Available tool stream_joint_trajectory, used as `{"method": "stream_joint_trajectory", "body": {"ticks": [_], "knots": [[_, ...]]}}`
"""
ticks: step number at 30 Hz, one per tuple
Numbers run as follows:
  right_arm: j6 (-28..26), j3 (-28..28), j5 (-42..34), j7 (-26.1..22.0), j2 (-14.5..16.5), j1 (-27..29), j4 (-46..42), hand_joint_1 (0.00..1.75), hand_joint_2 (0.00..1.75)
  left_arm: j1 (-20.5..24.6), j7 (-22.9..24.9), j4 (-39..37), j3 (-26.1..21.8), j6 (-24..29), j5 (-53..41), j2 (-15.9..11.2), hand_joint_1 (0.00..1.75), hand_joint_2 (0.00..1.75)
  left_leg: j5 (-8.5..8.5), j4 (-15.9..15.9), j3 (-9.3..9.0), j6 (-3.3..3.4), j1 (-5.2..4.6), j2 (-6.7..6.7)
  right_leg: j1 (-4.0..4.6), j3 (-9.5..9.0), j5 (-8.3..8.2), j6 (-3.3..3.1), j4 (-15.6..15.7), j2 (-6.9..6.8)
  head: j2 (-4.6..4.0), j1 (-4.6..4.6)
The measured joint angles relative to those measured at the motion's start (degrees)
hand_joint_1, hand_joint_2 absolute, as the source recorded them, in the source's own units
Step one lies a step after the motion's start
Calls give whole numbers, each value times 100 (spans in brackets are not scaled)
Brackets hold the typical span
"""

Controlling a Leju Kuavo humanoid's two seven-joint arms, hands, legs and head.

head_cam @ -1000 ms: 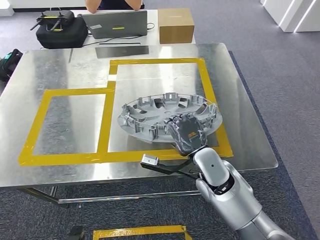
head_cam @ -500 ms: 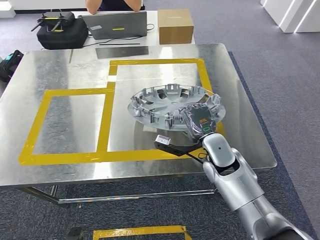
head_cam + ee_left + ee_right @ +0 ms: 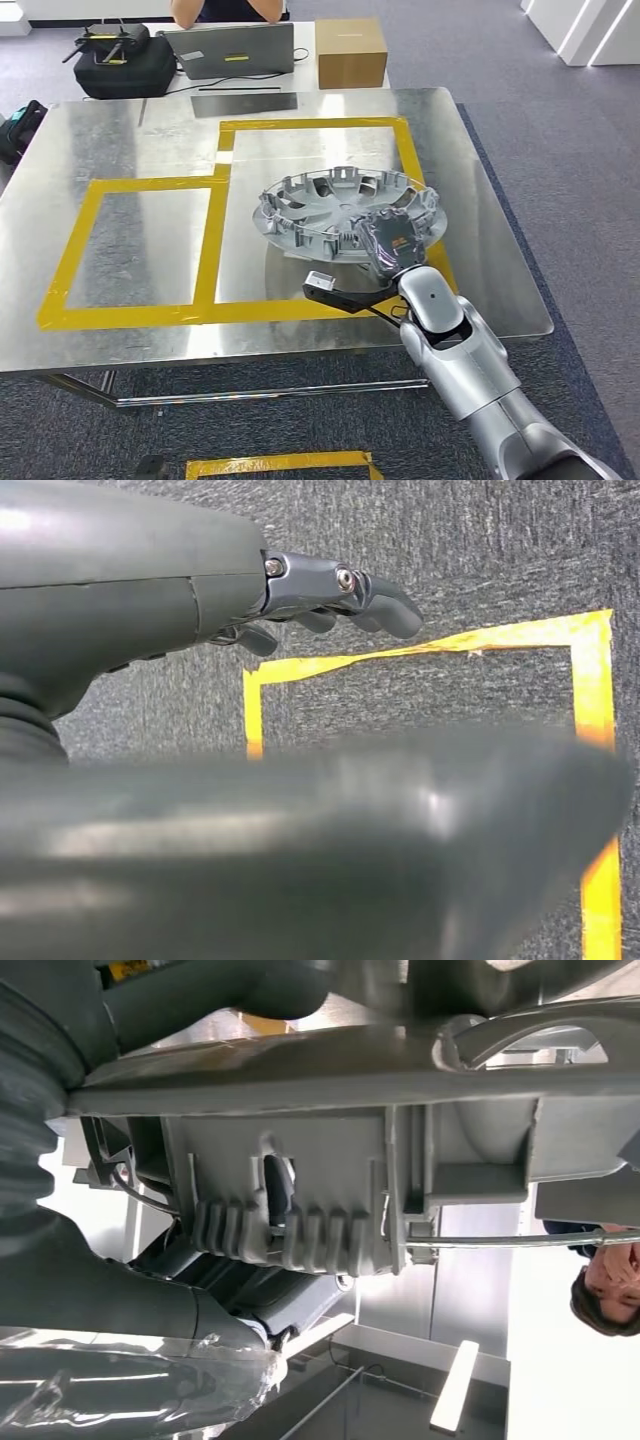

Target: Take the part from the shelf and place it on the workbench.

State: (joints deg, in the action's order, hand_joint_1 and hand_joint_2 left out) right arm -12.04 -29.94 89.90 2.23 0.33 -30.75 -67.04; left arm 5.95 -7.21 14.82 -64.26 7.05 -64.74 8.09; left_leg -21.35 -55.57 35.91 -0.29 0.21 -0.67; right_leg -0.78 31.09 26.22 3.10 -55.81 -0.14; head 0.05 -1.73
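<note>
The right hand (image 3: 392,242) holds the grey round part (image 3: 347,212) by its near rim, and the part hangs tilted just above the desk (image 3: 136,130), over the big yellow tape square (image 3: 317,125) near the desk's right edge. In the right wrist view the ribbed rim of the part (image 3: 317,1200) sits right against the hand. The left hand (image 3: 332,590) holds nothing; its fingers are stretched out over the grey floor (image 3: 468,540) with yellow tape (image 3: 589,680) on it. At the far edge of the desk sit a laptop (image 3: 230,48), a brown box (image 3: 351,50) and a black bag (image 3: 121,62). A person (image 3: 226,8) sits behind the laptop.
</note>
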Motion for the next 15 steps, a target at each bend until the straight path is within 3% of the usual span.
{"method": "stream_joint_trajectory", "body": {"ticks": [4,15], "knots": [[-8,-1,0,2,0,0,9,0,0,0,-3,0,0,40,-72,0,0,0,0,0,0,0,0,0,0,0,0,0,0,0,1,0],[-16,-3,8,-66,40,0,30,0,0,-1,54,0,2,81,-136,0,0,0,0,0,0,0,0,0,0,0,0,0,0,0,1,0]]}}
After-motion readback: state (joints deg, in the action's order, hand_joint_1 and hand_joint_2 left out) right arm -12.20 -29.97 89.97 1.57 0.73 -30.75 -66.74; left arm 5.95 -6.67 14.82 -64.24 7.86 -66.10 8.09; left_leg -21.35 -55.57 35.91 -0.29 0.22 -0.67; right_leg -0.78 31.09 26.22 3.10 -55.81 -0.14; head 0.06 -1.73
